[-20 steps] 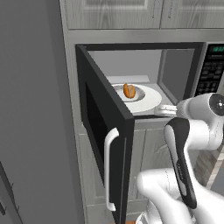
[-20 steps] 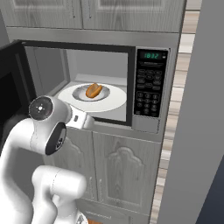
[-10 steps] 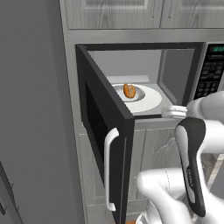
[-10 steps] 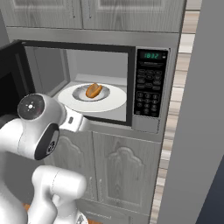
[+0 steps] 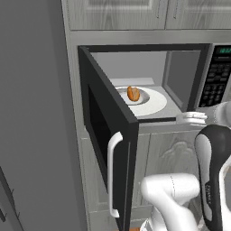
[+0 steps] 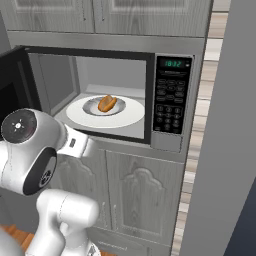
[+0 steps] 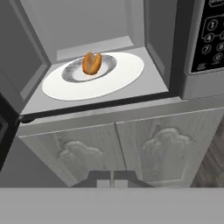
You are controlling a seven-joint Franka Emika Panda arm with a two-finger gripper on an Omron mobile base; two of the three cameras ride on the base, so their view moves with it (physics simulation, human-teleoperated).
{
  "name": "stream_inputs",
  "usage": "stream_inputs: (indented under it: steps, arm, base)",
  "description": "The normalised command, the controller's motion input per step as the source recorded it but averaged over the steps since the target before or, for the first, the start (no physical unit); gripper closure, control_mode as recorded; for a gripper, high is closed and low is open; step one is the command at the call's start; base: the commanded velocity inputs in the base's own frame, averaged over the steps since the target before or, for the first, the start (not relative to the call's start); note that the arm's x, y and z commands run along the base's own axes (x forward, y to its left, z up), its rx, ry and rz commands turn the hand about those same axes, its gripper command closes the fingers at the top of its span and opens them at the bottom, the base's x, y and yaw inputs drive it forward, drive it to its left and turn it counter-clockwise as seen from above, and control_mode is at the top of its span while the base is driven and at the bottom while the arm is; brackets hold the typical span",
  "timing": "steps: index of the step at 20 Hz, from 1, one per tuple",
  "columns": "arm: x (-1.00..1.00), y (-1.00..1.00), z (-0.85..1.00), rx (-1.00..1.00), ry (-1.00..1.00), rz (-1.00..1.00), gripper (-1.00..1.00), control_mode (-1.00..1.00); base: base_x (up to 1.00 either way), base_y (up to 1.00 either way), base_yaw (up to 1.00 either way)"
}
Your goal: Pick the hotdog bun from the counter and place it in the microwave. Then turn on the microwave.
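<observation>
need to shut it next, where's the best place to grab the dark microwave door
Take the white vertical handle on the open dark microwave door, around its middle. It stands off the door's face as a bar, so the fingers can close across it sideways. Come from the door's outer face, since the door stands swung out left of the cavity.

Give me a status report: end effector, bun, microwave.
End effector shut, empty, outside the microwave. Hotdog bun sits on the turntable inside. Door stands wide open; must close before starting.
</observation>
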Motion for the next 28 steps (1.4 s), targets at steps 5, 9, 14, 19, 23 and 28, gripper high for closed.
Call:
stream_inputs:
  steps: [5,9,14,19,23,28]
  arm:
    - [-0.4,0.0,0.04,0.0,-0.03,0.0,1.0,-1.0]
    - [-0.38,0.0,0.05,-0.01,-0.01,0.0,1.0,-1.0]
    - [-0.37,0.0,0.04,-0.01,-0.01,0.0,1.0,-1.0]
    - [-0.36,0.0,0.05,-0.01,-0.02,0.0,1.0,-1.0]
    - [-0.36,0.0,0.05,-0.02,-0.03,0.0,1.0,-1.0]
    - [-0.34,0.0,0.05,-0.02,-0.03,0.0,1.0,-1.0]
  base:
    - [0.0,0.0,0.0]
    - [0.0,0.0,0.0]
    - [0.0,0.0,0.0]
    - [0.0,0.0,0.0]
    - [0.0,0.0,0.0]
    - [0.0,0.0,0.0]
